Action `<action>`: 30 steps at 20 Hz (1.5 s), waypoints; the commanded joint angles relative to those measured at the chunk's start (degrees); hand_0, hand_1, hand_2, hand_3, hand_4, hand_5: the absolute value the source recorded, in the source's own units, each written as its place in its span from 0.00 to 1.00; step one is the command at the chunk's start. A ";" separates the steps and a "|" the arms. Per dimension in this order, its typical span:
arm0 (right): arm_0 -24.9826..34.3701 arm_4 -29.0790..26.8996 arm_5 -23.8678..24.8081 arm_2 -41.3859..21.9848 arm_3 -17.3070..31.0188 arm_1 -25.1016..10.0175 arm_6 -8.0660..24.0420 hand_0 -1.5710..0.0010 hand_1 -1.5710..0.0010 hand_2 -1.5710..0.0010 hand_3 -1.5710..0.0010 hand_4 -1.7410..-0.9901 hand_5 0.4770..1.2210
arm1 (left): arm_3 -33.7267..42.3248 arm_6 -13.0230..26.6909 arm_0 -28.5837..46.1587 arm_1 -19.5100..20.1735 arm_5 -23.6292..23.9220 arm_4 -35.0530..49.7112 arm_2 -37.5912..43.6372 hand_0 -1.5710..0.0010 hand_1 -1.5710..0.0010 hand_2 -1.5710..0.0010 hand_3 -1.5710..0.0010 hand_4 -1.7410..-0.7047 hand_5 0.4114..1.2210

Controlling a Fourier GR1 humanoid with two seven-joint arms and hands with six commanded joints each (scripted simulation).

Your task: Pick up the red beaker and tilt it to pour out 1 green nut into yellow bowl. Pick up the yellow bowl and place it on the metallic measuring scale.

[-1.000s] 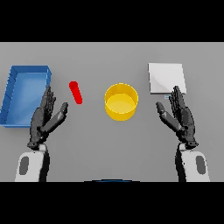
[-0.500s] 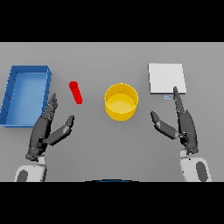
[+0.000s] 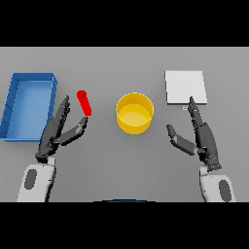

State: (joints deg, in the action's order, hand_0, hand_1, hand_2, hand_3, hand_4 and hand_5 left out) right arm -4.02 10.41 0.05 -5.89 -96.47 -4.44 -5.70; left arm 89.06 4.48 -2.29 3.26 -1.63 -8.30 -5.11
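Note:
The red beaker (image 3: 84, 102) is a slim red tube standing on the grey table, left of centre. The yellow bowl (image 3: 134, 113) sits in the middle. The metallic measuring scale (image 3: 185, 87) is a pale square plate at the back right. My left hand (image 3: 57, 132) is open, edge-on, with its fingertips just left of and below the beaker and its thumb pointing toward it; it does not touch it. My right hand (image 3: 202, 135) is open at the right, fingers pointing up toward the scale's near edge, thumb spread left. No green nut shows.
A blue open tray (image 3: 12, 108) lies at the far left, close beside my left hand.
Both hands have turned more edge-on with thumbs spread inward. The left hand has moved right and forward toward the beaker. Beaker, bowl and scale have not moved.

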 commanded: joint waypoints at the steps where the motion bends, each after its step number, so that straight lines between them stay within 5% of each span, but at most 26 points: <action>1: 0.27 -0.41 -0.09 0.41 -0.23 -0.29 0.30 1.00 1.00 1.00 1.00 0.70 0.20 | -3.03 -0.10 -2.09 -0.36 0.47 -0.49 0.35 1.00 1.00 1.00 1.00 0.54 0.29; 8: 0.18 0.30 0.01 -0.02 -0.48 -0.23 -0.03 1.00 1.00 1.00 1.00 0.70 0.20 | -15.46 -4.88 -12.04 -0.41 0.25 -0.83 2.47 1.00 1.00 1.00 1.00 0.52 0.29; 17: -0.76 -0.86 -0.27 0.80 -0.82 -0.48 0.23 1.00 1.00 1.00 1.00 0.67 0.22 | -27.40 -5.99 -21.24 -0.84 3.57 -3.23 4.48 1.00 1.00 1.00 1.00 0.52 0.32; 23: -0.87 -0.85 0.02 0.97 -1.23 -0.52 1.16 1.00 1.00 1.00 1.00 0.66 0.23 | -35.86 -14.07 -25.30 -2.54 4.20 0.09 8.73 1.00 1.00 1.00 1.00 0.42 0.38; 26: -0.76 -1.03 -0.02 0.81 -1.48 -0.20 1.05 1.00 1.00 1.00 1.00 0.67 0.23 | -38.43 -16.33 -26.63 -4.12 5.49 0.71 9.78 0.87 0.85 0.82 0.84 0.33 0.46; 28: -0.99 -0.49 0.02 0.42 -1.67 -0.21 0.44 1.00 1.00 1.00 1.00 0.67 0.23 | -39.59 -16.41 -27.36 -4.71 8.55 -0.47 10.00 0.65 0.63 0.58 0.54 0.26 0.66; 30: -1.42 -1.23 -0.41 0.96 -1.29 -0.51 0.58 1.00 1.00 1.00 1.00 0.67 0.23 | -39.93 -14.67 -27.75 -4.54 10.74 -3.44 8.54 0.42 0.40 0.37 0.37 0.18 0.78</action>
State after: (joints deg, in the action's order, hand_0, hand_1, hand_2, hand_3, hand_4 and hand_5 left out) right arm -5.44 9.18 -0.35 -4.92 -97.77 -4.97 -5.07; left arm 49.15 -10.18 -30.07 -1.26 9.06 -11.75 3.43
